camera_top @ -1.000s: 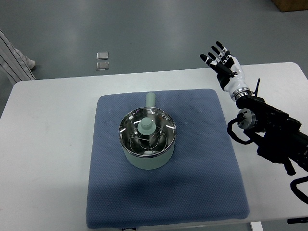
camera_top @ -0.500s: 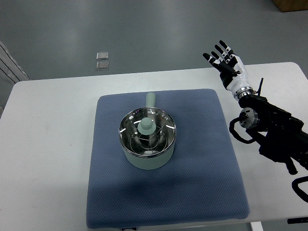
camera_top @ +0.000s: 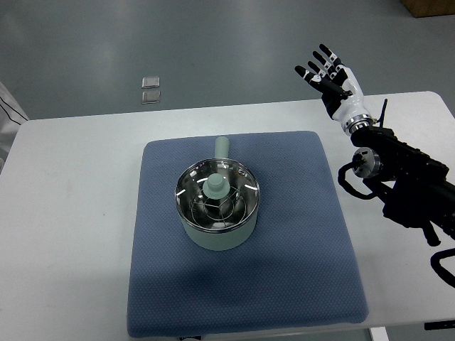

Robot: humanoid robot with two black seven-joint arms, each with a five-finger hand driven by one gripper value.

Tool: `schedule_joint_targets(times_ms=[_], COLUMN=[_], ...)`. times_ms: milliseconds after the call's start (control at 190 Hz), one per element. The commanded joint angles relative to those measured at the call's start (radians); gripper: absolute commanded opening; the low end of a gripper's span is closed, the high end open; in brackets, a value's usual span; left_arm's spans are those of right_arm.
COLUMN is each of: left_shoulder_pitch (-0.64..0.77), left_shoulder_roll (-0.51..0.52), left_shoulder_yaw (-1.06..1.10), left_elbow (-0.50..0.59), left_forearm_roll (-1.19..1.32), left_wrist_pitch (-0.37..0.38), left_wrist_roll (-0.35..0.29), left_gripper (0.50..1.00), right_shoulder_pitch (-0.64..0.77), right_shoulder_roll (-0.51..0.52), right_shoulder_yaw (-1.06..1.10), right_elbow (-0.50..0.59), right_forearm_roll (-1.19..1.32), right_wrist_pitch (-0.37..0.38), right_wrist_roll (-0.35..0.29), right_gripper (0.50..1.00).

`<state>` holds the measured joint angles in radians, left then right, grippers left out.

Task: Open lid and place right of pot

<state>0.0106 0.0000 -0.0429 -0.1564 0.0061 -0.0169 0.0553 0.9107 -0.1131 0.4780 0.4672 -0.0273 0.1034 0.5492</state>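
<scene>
A pale green pot (camera_top: 217, 238) with a short handle pointing away from me stands in the middle of a blue mat (camera_top: 284, 213). Its glass lid (camera_top: 217, 197) with a pale green knob sits on it. My right hand (camera_top: 328, 77) is open with fingers spread, held high above the table's far right edge, well away from the pot. Its black arm (camera_top: 405, 177) comes in from the right. The left arm is out of view.
The mat lies on a white table (camera_top: 71, 213). Two small square items (camera_top: 151, 89) lie on the grey floor beyond the table. A person's striped sleeve (camera_top: 6, 106) shows at the far left edge.
My right hand has risen and shifted slightly away from me, fingers still spread. The person at the left edge has moved almost out of view. The pot and lid have not moved.
</scene>
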Motion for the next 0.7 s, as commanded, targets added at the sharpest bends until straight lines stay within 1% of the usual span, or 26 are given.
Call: schedule_joint_targets(times_ms=[0,158,310,473,526,531,542,610,658,663,694], left_shoulder_pitch=[0.000,0.000,0.000,0.000,0.000,0.000,0.000,0.000,0.000,0.000,0.000], left_shoulder_roll=[0.000,0.000,0.000,0.000,0.000,0.000,0.000,0.000,0.000,0.000,0.000], left_shoulder_yaw=[0.000,0.000,0.000,0.000,0.000,0.000,0.000,0.000,0.000,0.000,0.000], left_elbow=[0.000,0.000,0.000,0.000,0.000,0.000,0.000,0.000,0.000,0.000,0.000], left_forearm_roll=[0.000,0.000,0.000,0.000,0.000,0.000,0.000,0.000,0.000,0.000,0.000], left_wrist_pitch=[0.000,0.000,0.000,0.000,0.000,0.000,0.000,0.000,0.000,0.000,0.000], left_wrist_roll=[0.000,0.000,0.000,0.000,0.000,0.000,0.000,0.000,0.000,0.000,0.000], left_gripper=[1.000,1.000,1.000,1.000,1.000,1.000,1.000,1.000,1.000,1.000,1.000], right_shoulder_pitch=[0.034,0.086,0.146,0.204,0.204,0.229,0.235,0.261,0.261,0.284,0.300], right_shoulder_roll=[-0.014,-0.065,-0.132,-0.189,-0.189,-0.203,-0.204,-0.214,-0.214,-0.223,-0.227], right_shoulder_yaw=[-0.001,-0.001,-0.001,-0.012,-0.012,-0.021,-0.024,-0.029,-0.029,-0.030,-0.032], right_elbow=[0.002,0.019,0.094,0.203,0.203,0.238,0.246,0.297,0.297,0.344,0.367], right_forearm_roll=[-0.132,-0.375,-0.586,-0.831,-0.832,-0.924,-0.947,-1.052,-1.053,-1.129,-1.166], right_wrist_pitch=[0.007,0.041,0.091,0.140,0.140,0.156,0.159,0.183,0.183,0.209,0.226], right_wrist_roll=[0.000,0.000,0.000,0.000,0.000,0.003,0.003,0.005,0.005,0.011,0.015], right_gripper=[0.928,0.928,0.928,0.928,0.928,0.928,0.928,0.928,0.928,0.928,0.928])
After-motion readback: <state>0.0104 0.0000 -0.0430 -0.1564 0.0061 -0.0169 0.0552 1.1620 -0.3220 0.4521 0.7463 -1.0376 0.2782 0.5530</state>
